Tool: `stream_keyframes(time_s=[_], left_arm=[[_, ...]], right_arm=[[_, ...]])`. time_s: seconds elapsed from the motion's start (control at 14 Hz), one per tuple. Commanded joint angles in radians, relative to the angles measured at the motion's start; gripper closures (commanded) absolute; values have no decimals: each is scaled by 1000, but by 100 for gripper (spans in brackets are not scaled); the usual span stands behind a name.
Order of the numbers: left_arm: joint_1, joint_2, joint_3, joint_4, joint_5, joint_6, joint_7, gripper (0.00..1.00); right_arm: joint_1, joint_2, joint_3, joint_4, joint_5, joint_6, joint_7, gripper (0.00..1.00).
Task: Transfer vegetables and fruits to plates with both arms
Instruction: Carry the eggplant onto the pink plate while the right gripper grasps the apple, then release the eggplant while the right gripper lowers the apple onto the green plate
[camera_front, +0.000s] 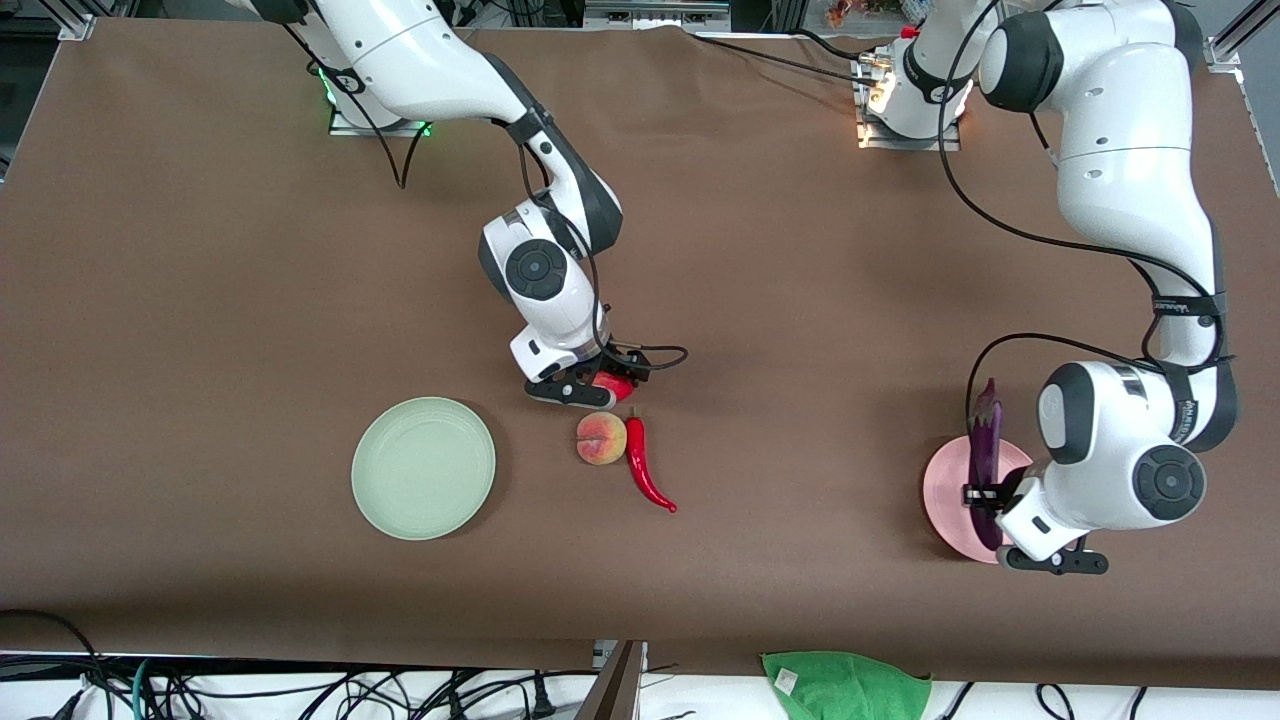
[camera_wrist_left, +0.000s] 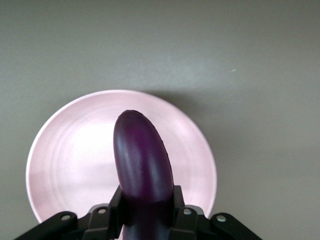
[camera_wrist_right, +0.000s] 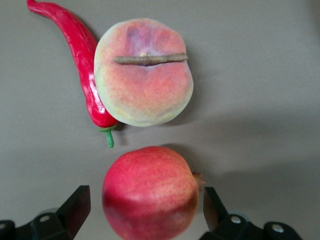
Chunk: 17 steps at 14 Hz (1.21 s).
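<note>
My right gripper is low over a round red fruit in the middle of the table. In the right wrist view the fruit sits between the open fingers with a gap on each side. The peach and the red chili lie touching each other, just nearer the camera. My left gripper is shut on the purple eggplant and holds it lengthwise over the pink plate. The left wrist view shows the eggplant over that plate. The mint green plate holds nothing.
A green cloth lies off the table's edge nearest the camera. Cables hang along that edge. The arms' bases stand at the edge farthest from the camera.
</note>
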Motion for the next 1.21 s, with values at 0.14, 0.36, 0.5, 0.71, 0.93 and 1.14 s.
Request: stream_keyframes(time_s=[0.14,0.36,0.5,0.71,0.93,1.14], left_arm=[[8,4,-5,-55,-20,12,39,68],[8,-6,-5,-121,-21,57,38,53],[5,-11,-5,-132,-21,83,36,43],[-2,-16,-5,-124,-38,80,18,18],[-22,-31,-6,-101,-95,69,-2,0],[-77,-32,-15,-87,-96,68,-208,0]], right_arm=[[18,32,-13,11,-22,44,18,0],[16,32,-13,10,-22,44,18,7],[16,31,-13,10,-23,44,15,40],[13,11,-30,11,-31,21,3,79],[10,-76,-70,10,-33,-163,-38,85],[6,-135,-142,8,-30,-310,-152,86]])
